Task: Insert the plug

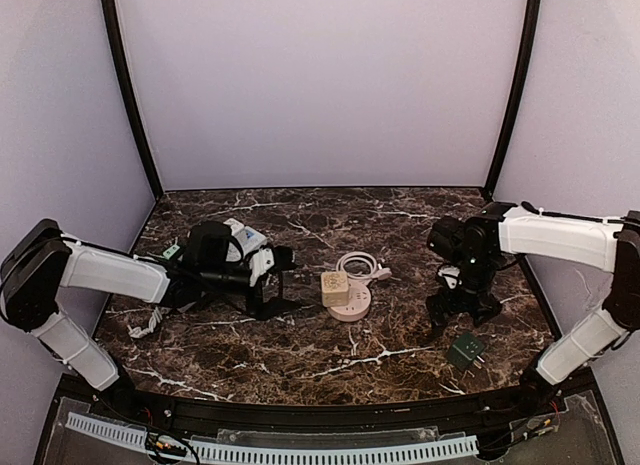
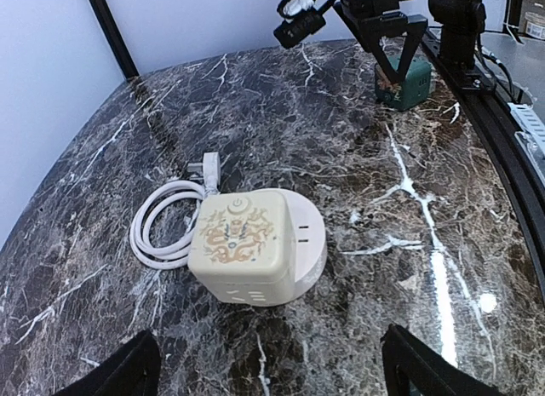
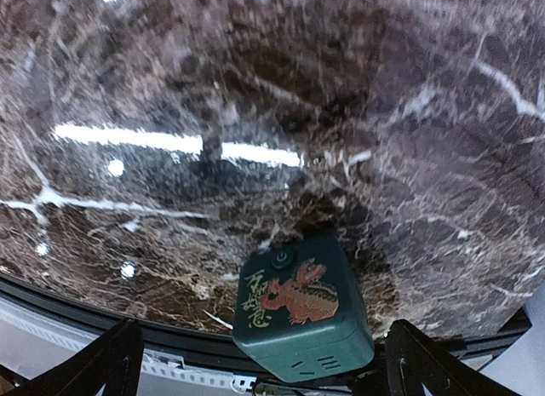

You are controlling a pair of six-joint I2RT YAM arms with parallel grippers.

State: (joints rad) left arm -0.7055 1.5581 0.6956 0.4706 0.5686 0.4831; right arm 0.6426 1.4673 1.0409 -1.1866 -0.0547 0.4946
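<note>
A cream cube socket (image 1: 334, 287) (image 2: 238, 243) with a gold dragon print sits on a white round base (image 1: 357, 303) (image 2: 312, 234) mid-table. Just left of it my left gripper (image 1: 277, 281) (image 2: 268, 375) stands open, nothing between its fingers (image 2: 119, 375). A dark green cube plug (image 1: 466, 350) (image 2: 404, 79) (image 3: 304, 307) with a red dragon print lies on the marble near the front right edge, its metal prongs pointing right. My right gripper (image 1: 463, 310) (image 3: 268, 366) hovers open over it, fingers (image 3: 438, 362) wide on either side and not touching it.
A coiled white cord (image 1: 360, 265) (image 2: 162, 230) with its own white plug (image 2: 209, 169) lies behind the socket. A black rail (image 1: 320, 415) (image 3: 170, 341) borders the front edge close to the green cube. Purple walls enclose the sides and back.
</note>
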